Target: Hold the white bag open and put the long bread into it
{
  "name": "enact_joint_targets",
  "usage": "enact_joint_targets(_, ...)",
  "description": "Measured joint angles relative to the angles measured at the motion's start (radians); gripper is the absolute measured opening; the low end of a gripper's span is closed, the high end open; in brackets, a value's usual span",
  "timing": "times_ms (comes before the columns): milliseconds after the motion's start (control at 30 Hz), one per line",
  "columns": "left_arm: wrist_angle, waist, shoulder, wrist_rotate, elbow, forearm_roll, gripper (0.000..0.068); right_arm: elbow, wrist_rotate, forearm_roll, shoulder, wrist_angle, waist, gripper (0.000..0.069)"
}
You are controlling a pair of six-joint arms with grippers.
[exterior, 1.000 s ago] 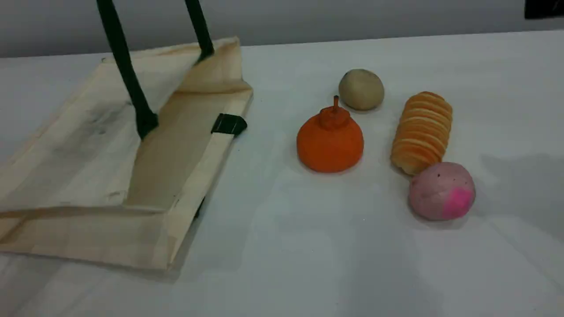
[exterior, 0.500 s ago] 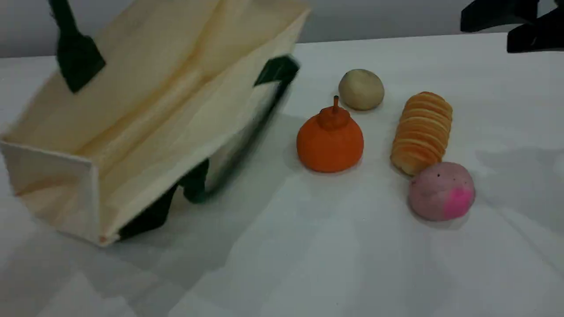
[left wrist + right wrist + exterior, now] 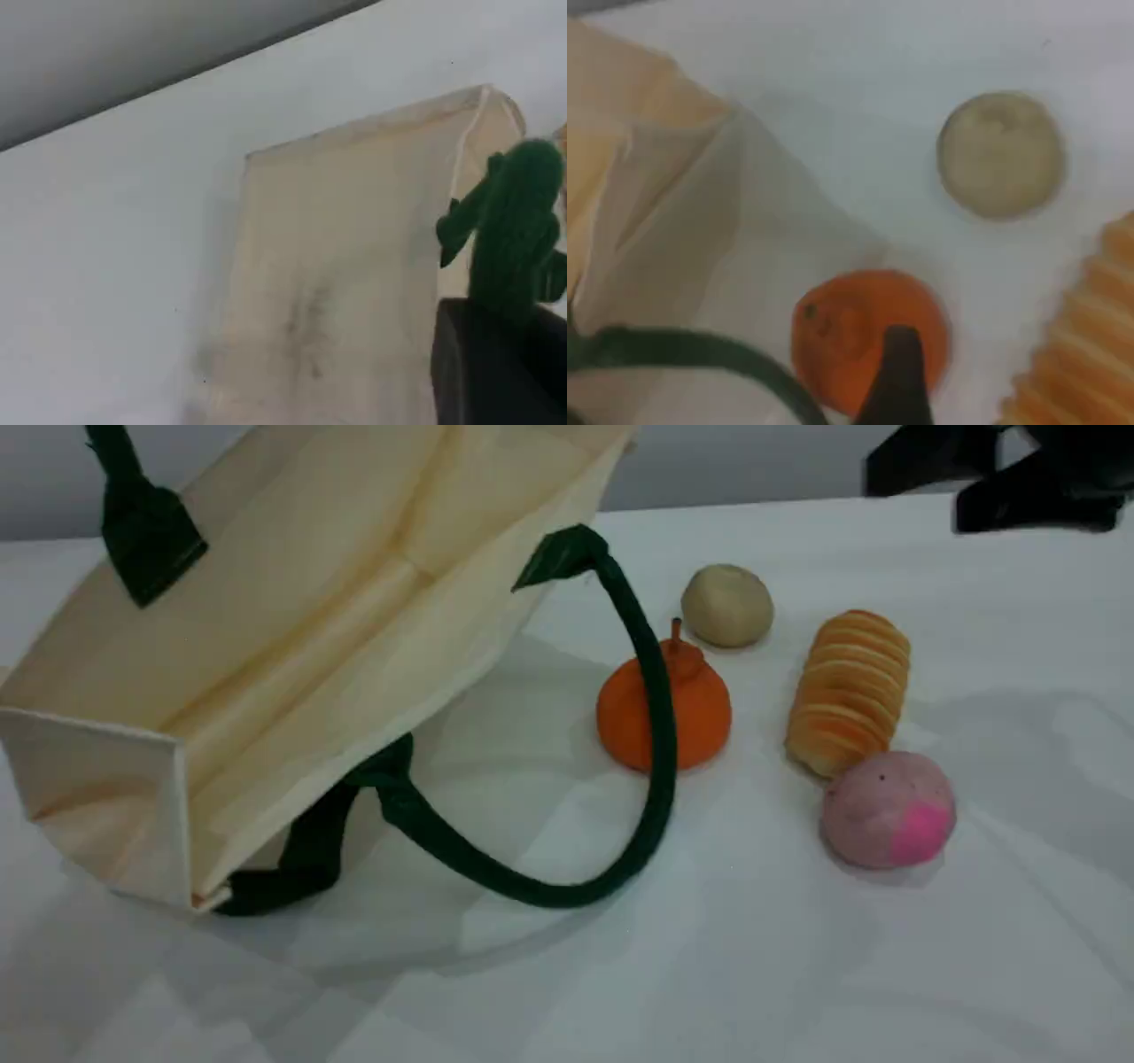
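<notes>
- Pale grey wall (image 3: 753, 460) runs behind a white table (image 3: 797, 974) on which the foods lie.
- Left gripper (image 3: 496, 363) is out of the scene view. Its own camera shows the dark fingertip clenched on a green rope handle (image 3: 518, 230) of the white bag (image 3: 292, 629).
- From that grip the bag hangs tilted below the left gripper. Its cream fabric spreads away in front of the fingertip. Whether its lowest corner touches the table cannot be told.
- The bag's second handle (image 3: 651, 717) droops free in a wide loop and crosses in front of the orange pumpkin-like thing (image 3: 704, 708).
- Right gripper (image 3: 912, 496) hovers above the table's far edge with its dark fingers spread apart, grasping nothing.
- The long bread (image 3: 849, 689) lies on the table below this gripper and nearer the camera, well apart from it. In the right wrist view the bread sits off to the right of the fingertip (image 3: 895, 381).
- Straight ahead of that fingertip is the orange thing, and a beige bun (image 3: 726, 605) lies beyond it to the right.
- A pink ball (image 3: 889, 809) touches the bread's near end, the end farthest from the right gripper.
</notes>
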Motion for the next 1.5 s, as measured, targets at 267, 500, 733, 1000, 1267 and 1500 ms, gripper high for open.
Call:
enact_joint_targets(267, 0.018, -0.046, -0.011, 0.014, 0.0, 0.0, 0.0093, -0.036, 0.0, 0.003, 0.127, -0.123, 0.047, 0.0566)
enact_joint_targets(500, 0.025, -0.089, -0.011, 0.026, 0.0, -0.004, 0.0093, -0.086, 0.0, 0.003, 0.18, -0.127, 0.047, 0.0566)
enact_joint_targets(733, 0.025, -0.089, -0.012, 0.026, 0.0, 0.0, 0.0093, -0.139, 0.0, -0.001, 0.259, -0.136, 0.047, 0.0566)
enact_joint_targets(1000, 0.025, -0.088, -0.012, 0.025, 0.0, 0.0, 0.0093, -0.145, 0.0, 0.0, 0.313, -0.149, 0.046, 0.0566)
enact_joint_targets(1267, 0.025, -0.088, -0.012, 0.025, 0.0, 0.0, 0.0093, -0.151, -0.001, 0.003, 0.36, -0.121, 0.046, 0.0566)
enact_joint_targets(1500, 0.025, -0.088, -0.012, 0.025, 0.0, 0.0, 0.0093, -0.164, 0.0, 0.0, 0.375, -0.043, 0.047, 0.0496)
